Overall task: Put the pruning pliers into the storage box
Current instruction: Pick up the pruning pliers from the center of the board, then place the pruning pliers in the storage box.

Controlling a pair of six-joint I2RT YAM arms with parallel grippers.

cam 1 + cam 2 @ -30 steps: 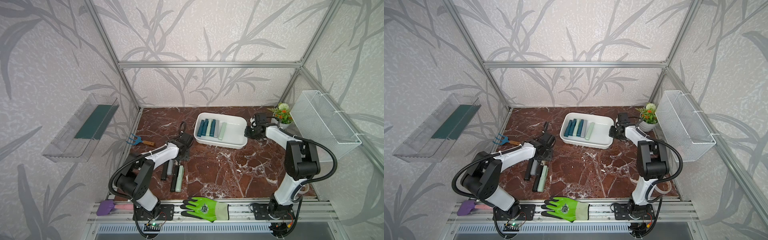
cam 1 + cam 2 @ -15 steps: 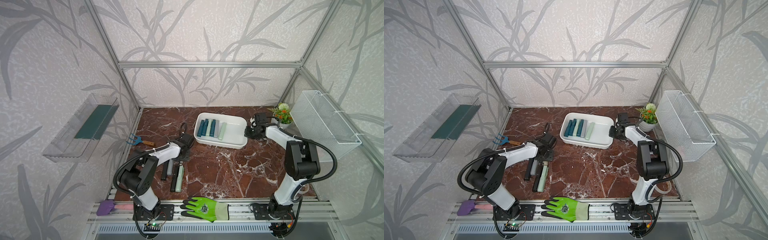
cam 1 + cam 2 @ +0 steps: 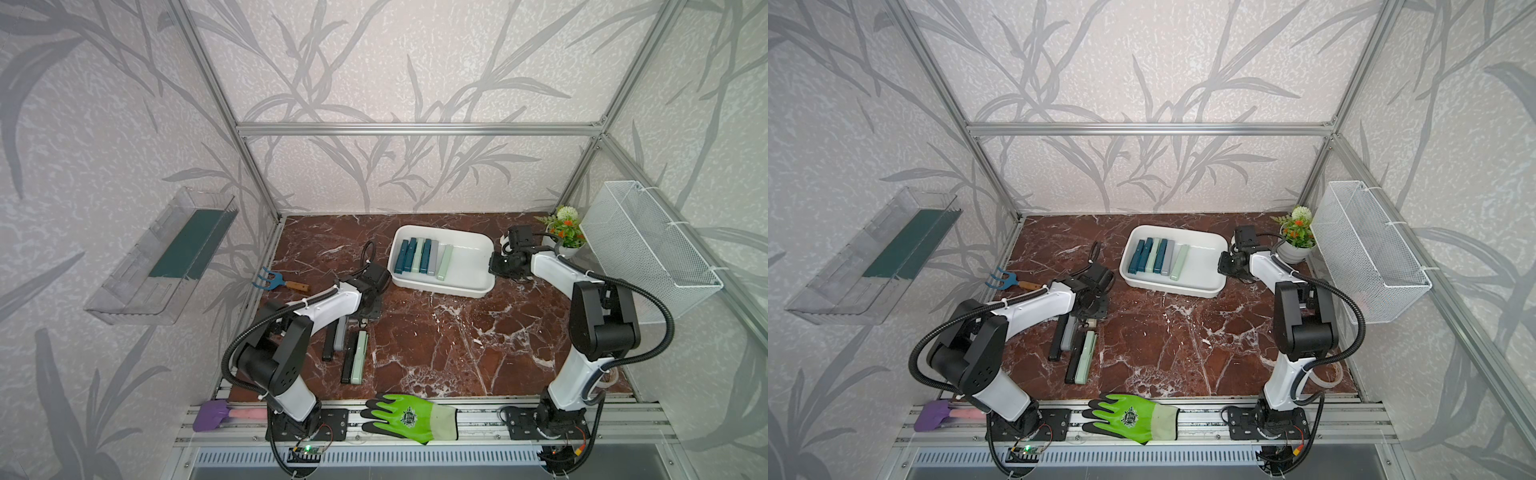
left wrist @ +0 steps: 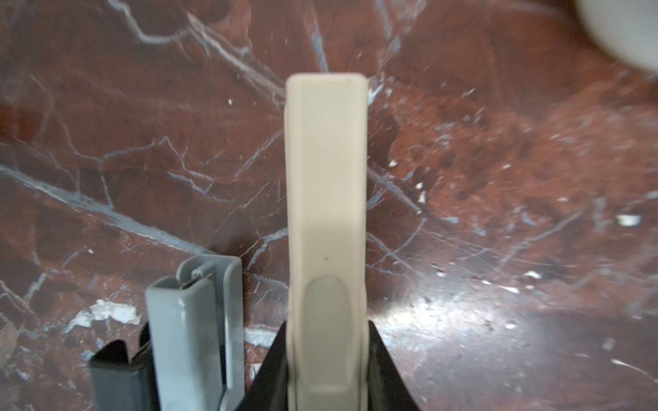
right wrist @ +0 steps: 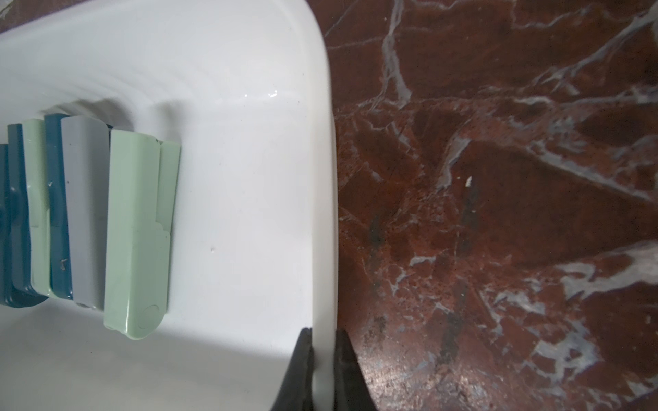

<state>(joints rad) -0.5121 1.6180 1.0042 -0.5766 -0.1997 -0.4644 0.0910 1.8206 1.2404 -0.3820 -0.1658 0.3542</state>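
Six pruning pliers lie in the storage box; four wait on the table. The left gripper pinches the beige pliers; the right gripper clamps the box rim.

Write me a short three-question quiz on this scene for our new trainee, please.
1. True or false: the right gripper is clamped on the rim of the storage box.
2. Which colour is the held pliers in the left gripper? A black, B beige, C teal.
3. Name the bright green thing lying on the front rail.

Key: 1 true. 2 B. 3 the glove.
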